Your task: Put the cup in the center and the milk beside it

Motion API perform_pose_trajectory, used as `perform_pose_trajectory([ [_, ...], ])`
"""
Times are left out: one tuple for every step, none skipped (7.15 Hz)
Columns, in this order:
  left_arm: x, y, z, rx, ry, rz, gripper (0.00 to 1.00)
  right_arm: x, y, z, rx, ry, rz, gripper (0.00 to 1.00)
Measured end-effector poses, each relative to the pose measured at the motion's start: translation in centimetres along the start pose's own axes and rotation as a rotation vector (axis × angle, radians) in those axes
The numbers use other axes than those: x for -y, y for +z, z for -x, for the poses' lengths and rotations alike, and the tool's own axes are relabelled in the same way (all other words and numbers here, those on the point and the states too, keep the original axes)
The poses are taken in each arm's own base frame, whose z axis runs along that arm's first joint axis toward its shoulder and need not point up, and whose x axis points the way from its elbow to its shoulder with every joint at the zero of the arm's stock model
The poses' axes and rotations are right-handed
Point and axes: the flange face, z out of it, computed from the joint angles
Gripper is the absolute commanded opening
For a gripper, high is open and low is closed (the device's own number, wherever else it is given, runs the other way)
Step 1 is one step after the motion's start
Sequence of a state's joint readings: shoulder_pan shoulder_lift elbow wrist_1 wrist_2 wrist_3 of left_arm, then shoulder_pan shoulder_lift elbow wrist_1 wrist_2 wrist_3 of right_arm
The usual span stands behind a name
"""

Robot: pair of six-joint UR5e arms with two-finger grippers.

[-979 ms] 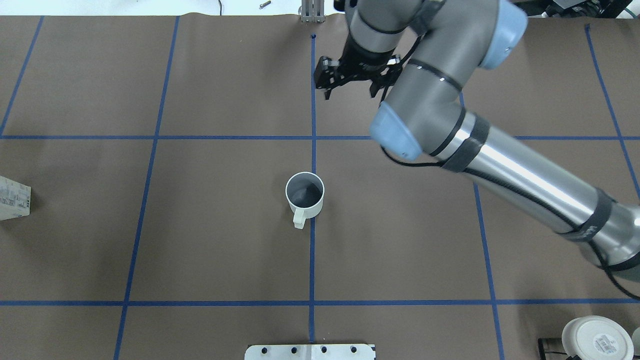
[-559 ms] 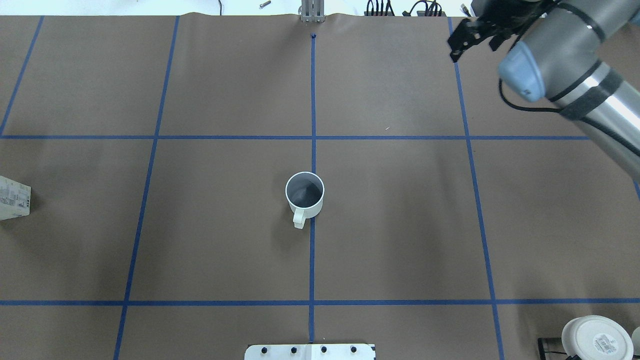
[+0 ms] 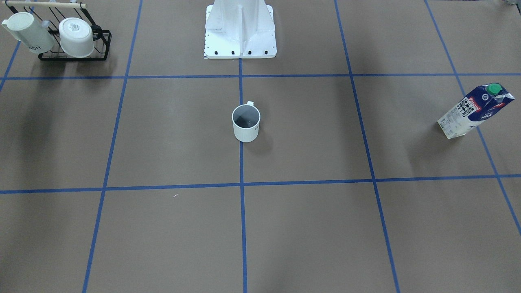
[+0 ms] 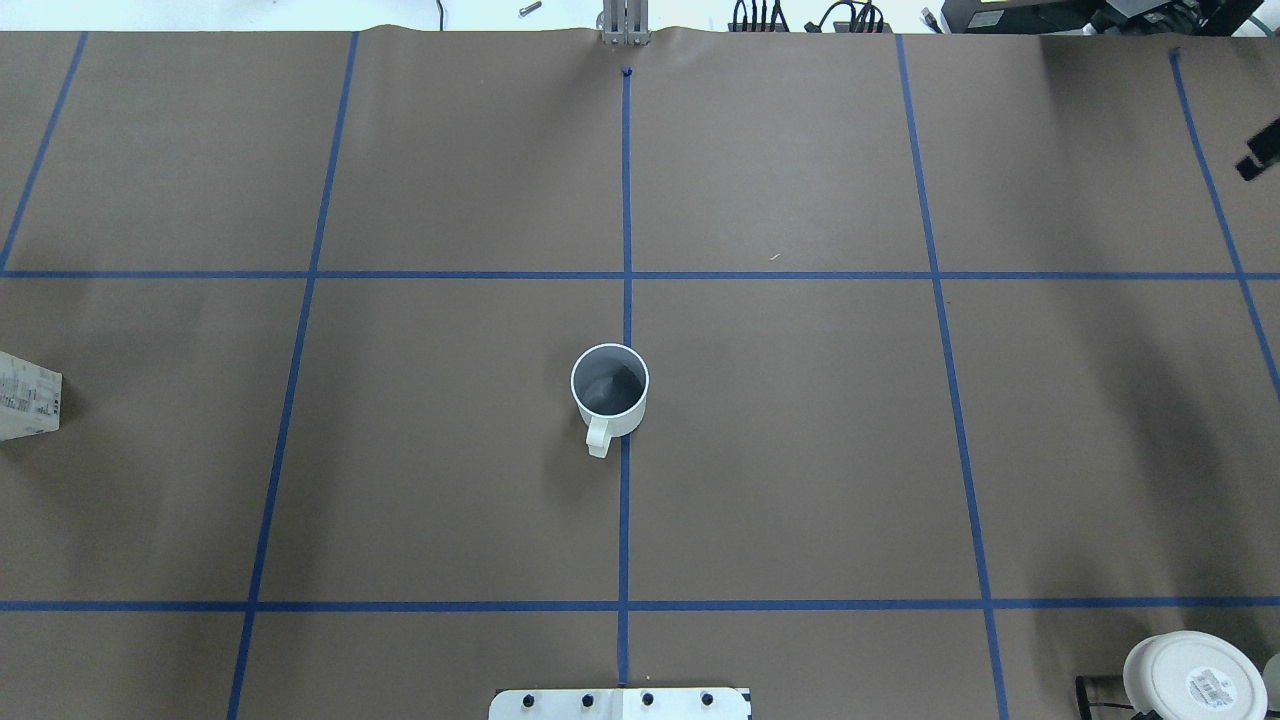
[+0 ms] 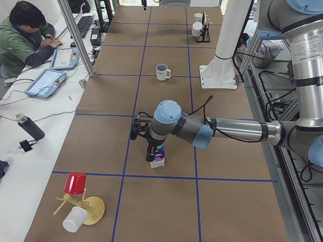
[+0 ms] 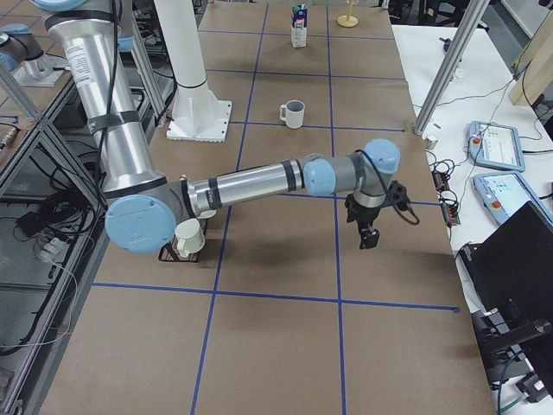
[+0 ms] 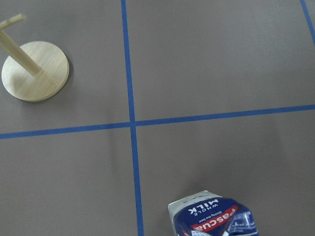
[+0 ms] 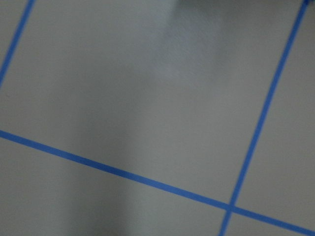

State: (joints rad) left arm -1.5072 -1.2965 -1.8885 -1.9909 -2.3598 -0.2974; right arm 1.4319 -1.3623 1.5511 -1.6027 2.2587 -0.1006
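Note:
The cup [image 4: 609, 390] stands upright on the central blue tape line, its handle toward the robot; it also shows in the front view [image 3: 246, 122]. The milk [image 3: 474, 110] stands far out on the robot's left side, and only its lower edge shows in the overhead view [image 4: 28, 397]. In the exterior left view my left gripper [image 5: 150, 152] hovers over the milk [image 5: 158, 160]; I cannot tell if it is open. The left wrist view shows the carton top [image 7: 214, 216] at its bottom edge. My right gripper [image 6: 367, 235] hangs above bare table on the right, only a sliver in the overhead view [image 4: 1258, 158]; its state is unclear.
A black rack with two other white cups [image 3: 73, 36] stands near the robot's right side. The white robot base plate [image 3: 240, 32] is behind the cup. A wooden stand [image 7: 35, 71] with a red cup [image 5: 75, 182] is at the left end. An operator [image 5: 25, 35] sits alongside the table.
The right arm has swung from above the back centre out to the right, almost leaving the overhead view. The cup has not moved.

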Motion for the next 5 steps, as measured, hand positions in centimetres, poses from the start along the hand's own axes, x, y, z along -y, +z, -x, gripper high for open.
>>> perform_pose_trajectory([
  [-0.9,1.3,-1.1,-0.017,-0.03,0.014,0.98,-5.7,2.0,-4.3,-0.026,0.001,0.01,1.0],
  [-1.3,2.6,-2.5,-0.03,-0.053,0.033,0.98,-9.3,3.2,-6.5,-0.04,0.003,0.006,1.0],
  [-1.1,3.6,-3.8,-0.039,-0.066,0.05,0.98,-11.1,3.8,-7.5,-0.045,0.007,0.006,1.0],
  [-0.9,4.5,-4.9,-0.037,-0.073,0.062,0.98,-11.7,4.0,-7.9,-0.047,0.011,0.006,1.0],
  [-0.6,5.4,-5.9,-0.026,-0.077,0.069,0.98,-11.9,4.1,-8.0,-0.047,0.015,0.008,1.0],
])
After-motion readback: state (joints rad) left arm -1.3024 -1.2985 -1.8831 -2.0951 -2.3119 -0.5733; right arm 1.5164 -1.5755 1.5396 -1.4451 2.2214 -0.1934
